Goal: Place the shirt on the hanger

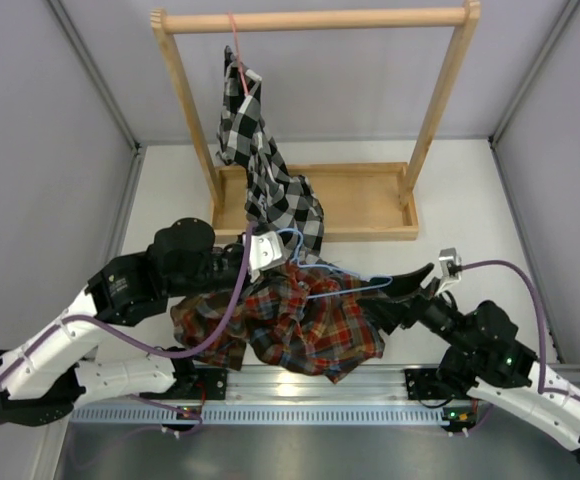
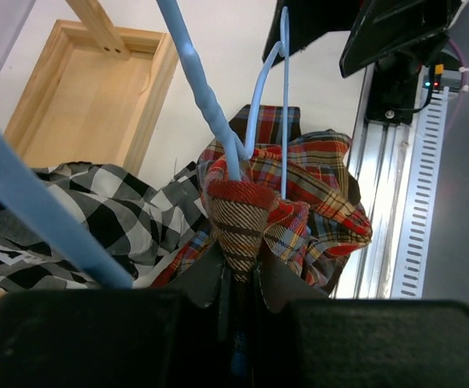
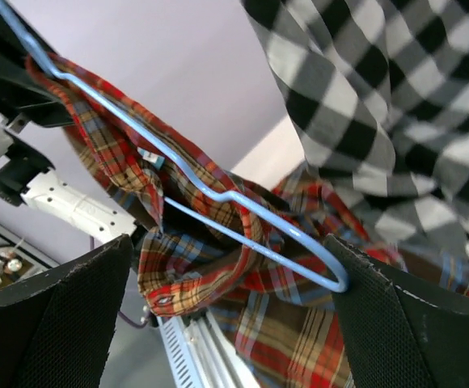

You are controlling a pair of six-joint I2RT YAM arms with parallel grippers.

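The plaid shirt (image 1: 280, 325) hangs bunched from my left gripper above the table's near edge, between the two arms. The light-blue hanger (image 1: 342, 280) rests across its top, one shoulder threaded into the fabric. My left gripper (image 1: 262, 250) is shut on a fold of the shirt (image 2: 315, 194) near the collar; the hanger (image 2: 210, 105) wire runs into that fold, and blue shows between the jaws (image 2: 238, 275). My right gripper (image 1: 410, 285) is open at the hanger's right end. In the right wrist view the hanger's (image 3: 218, 194) rounded corner touches the right finger (image 3: 412, 323), with shirt (image 3: 299, 339) behind the open jaws (image 3: 228, 242).
A wooden rack (image 1: 310, 18) stands at the back on a wooden base tray (image 1: 370, 200). A black-and-white checked shirt (image 1: 270, 170) hangs from it on a pink-red hanger (image 1: 235, 50), its tail reaching down to my left gripper. A metal rail (image 1: 300, 385) runs along the near edge.
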